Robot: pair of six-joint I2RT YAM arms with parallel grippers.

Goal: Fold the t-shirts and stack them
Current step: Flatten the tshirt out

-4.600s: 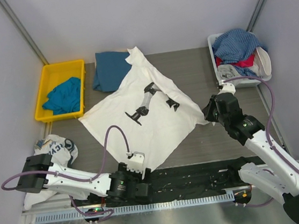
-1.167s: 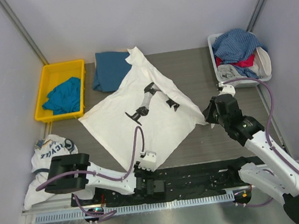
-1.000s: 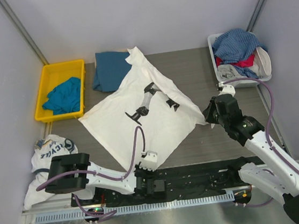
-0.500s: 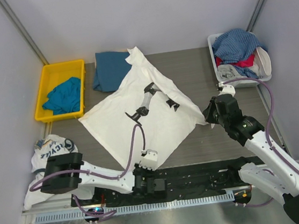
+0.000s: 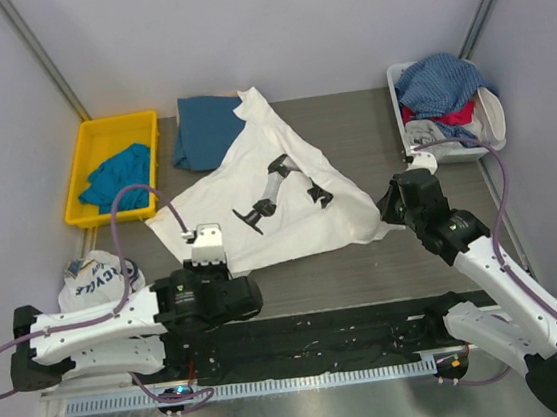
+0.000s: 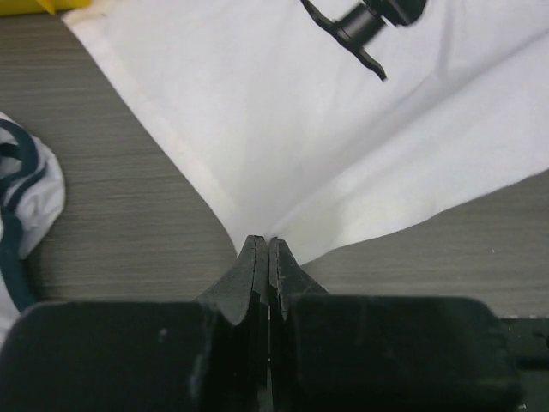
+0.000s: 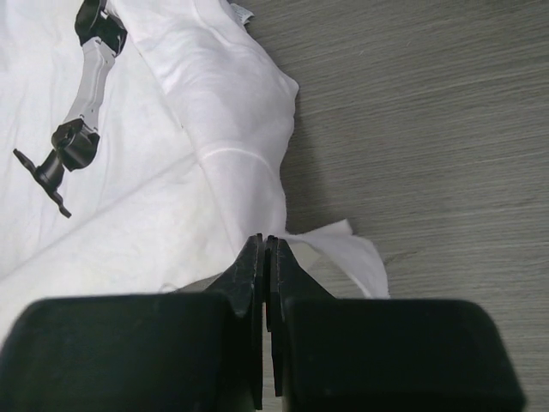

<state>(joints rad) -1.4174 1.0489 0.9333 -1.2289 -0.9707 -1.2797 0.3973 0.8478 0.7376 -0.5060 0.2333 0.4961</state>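
Since half a second ago the left gripper (image 6: pixel 268 249) has moved from the bottom centre of the top view up and left, dragging the near hem corner of the white t-shirt (image 5: pixel 278 203) with it. The shirt's lower point, which reached down toward the black rail, is now folded back; its bottom edge runs almost straight across mid-frame. Jaws pressed together, pinching the white hem at their tips in the left wrist view. Reads as the first fold being under way, not finished: the cloth is lifted and not yet laid flat.

The right gripper (image 7: pixel 265 245) is also pressed shut on the white shirt's right corner, right of centre in the top view, and looks unmoved. It seems to anchor that side while the left pulls.

The dark blue t-shirt (image 5: pixel 205 128) lies flat in the upper left-centre, partly under the white shirt's top corner, so the overlap may hinder stacking later.

Around:
- yellow bin (image 5: pixel 87 139) at upper left, with a teal garment (image 5: pixel 119 176) inside
- white basket (image 5: pixel 395 84) at upper right, piled with clothes
- a crumpled printed white garment (image 5: pixel 95 280) at lower left, close beside the left arm, could snag on its sweep.
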